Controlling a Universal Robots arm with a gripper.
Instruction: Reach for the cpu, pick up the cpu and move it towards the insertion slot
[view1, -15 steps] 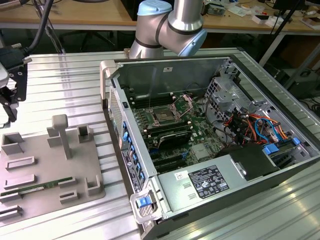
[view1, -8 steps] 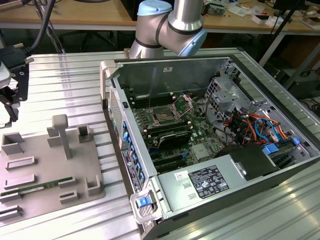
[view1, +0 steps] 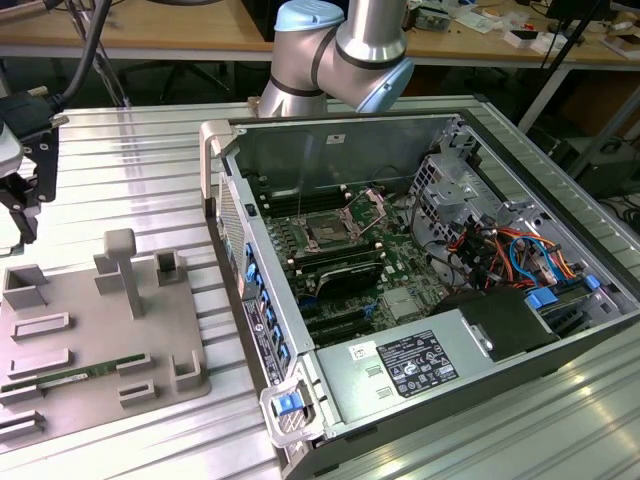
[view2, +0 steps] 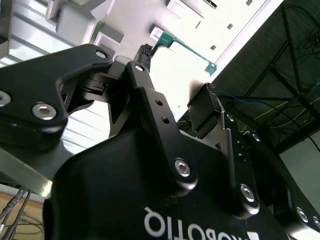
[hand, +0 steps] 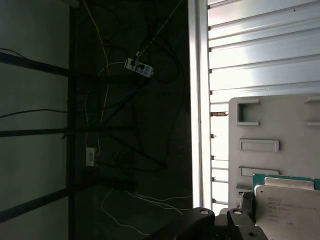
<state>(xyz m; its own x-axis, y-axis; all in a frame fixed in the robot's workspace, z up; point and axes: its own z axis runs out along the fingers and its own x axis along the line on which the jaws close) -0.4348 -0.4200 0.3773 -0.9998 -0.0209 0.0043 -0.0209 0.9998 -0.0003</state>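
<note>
Gripper (view2: 175, 80) above grey tray (view1: 90, 350), jaws closed on cpu; cpu (hand: 292, 207) held between fingertips; insertion slot (view1: 327, 232) well apart, carry pending.

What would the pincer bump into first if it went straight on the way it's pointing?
Probably the grey tray: the pincer points at it, with the cpu held in its jaws. Depth is hard to judge.
</note>
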